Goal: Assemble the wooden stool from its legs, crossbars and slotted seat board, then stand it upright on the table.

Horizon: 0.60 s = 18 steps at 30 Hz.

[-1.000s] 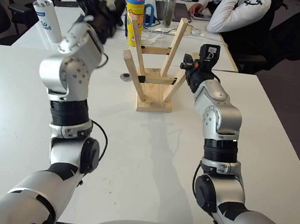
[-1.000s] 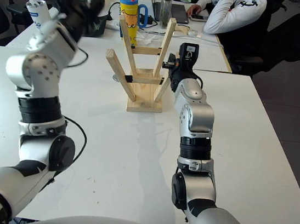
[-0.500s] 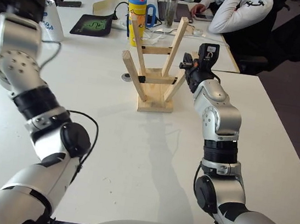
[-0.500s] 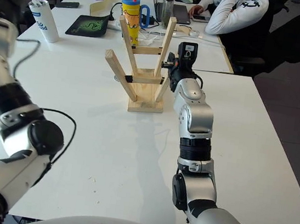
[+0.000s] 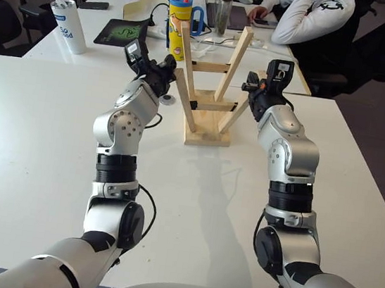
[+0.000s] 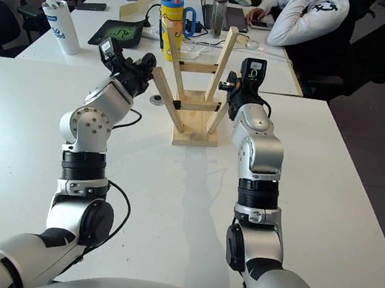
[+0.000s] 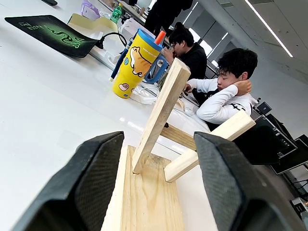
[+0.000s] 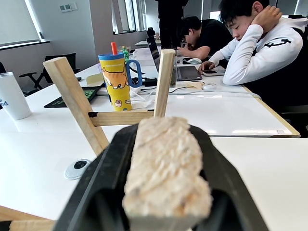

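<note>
In an open-plan office, a pale wooden stool of square legs and crossbars (image 5: 208, 107) sits upside down on a broad white desk (image 5: 30, 137). Its flat seat board (image 5: 208, 135) rests on the desktop and its legs point up. A yellow lidded tumbler with a blue handle (image 5: 179, 16) stands on the next desk behind it. The right pincer (image 5: 254, 94) is clamped on the raw top end of the near right leg (image 8: 166, 166). The left pincer (image 5: 164, 69) is spread wide just beside the slanting left leg (image 7: 161, 113), gripping nothing. The stool looks light and rigid, and its bare timber should give a sure bite, though the joints may work loose if it is lifted by a single leg. Turning it over probably calls for a hold low on two opposite legs, close to the crossbars or the board. Against half a second ago, the left arm has swung down to the stool from high at the left edge, while the right pincer keeps its hold and the stool stands where it was.
</note>
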Each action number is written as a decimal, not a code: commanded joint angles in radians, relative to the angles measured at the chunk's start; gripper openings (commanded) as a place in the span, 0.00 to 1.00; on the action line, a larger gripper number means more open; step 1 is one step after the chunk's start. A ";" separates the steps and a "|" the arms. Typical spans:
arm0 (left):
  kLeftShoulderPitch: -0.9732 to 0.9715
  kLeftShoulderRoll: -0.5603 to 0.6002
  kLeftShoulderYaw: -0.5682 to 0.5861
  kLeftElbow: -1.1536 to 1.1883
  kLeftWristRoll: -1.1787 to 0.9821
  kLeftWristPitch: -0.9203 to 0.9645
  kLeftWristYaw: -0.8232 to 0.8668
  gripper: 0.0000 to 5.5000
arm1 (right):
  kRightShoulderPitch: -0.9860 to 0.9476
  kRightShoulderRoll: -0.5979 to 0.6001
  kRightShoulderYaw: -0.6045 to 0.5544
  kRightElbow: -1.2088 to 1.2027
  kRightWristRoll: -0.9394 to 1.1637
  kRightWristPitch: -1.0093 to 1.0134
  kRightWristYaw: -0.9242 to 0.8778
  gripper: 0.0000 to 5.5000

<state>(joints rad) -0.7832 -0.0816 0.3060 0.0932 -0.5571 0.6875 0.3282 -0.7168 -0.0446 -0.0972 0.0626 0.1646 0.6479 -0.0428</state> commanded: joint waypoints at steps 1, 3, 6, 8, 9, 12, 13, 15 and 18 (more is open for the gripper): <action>-0.013 0.030 0.049 -0.014 0.001 -0.006 0.025 0.49 | 0.025 0.038 0.049 0.003 -0.006 0.040 0.006 0.20; -0.022 0.082 0.101 -0.055 0.009 -0.038 0.046 0.49 | 0.028 0.037 0.047 0.003 -0.009 0.045 0.002 0.20; -0.006 0.167 0.169 -0.100 0.050 -0.093 0.076 0.49 | 0.029 0.035 0.042 0.006 -0.013 0.051 -0.007 0.20; 0.010 0.243 0.251 -0.096 0.070 -0.150 0.098 0.49 | 0.029 0.034 0.037 0.010 -0.013 0.056 -0.011 0.20; 0.015 0.269 0.280 -0.087 0.077 -0.172 0.104 0.49 | 0.029 0.034 0.037 0.011 -0.013 0.057 -0.011 0.20; 0.022 0.366 0.446 -0.008 0.040 -0.239 0.142 0.49 | 0.029 0.031 0.038 0.013 -0.013 0.059 -0.011 0.20; 0.018 0.392 0.500 0.010 0.023 -0.268 0.156 0.49 | 0.030 0.029 0.041 0.013 -0.014 0.059 -0.010 0.20; 0.002 0.432 0.556 0.023 -0.004 -0.303 0.164 0.49 | 0.032 0.026 0.048 0.010 -0.019 0.055 -0.007 0.20; -0.007 0.393 0.533 -0.005 -0.056 -0.273 0.162 0.49 | 0.031 0.021 0.056 0.011 -0.021 0.049 0.001 0.20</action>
<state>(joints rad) -0.7761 0.3552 0.8739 0.1051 -0.5662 0.3808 0.4883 -0.7154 -0.0245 -0.0701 0.0502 0.1627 0.6629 -0.0535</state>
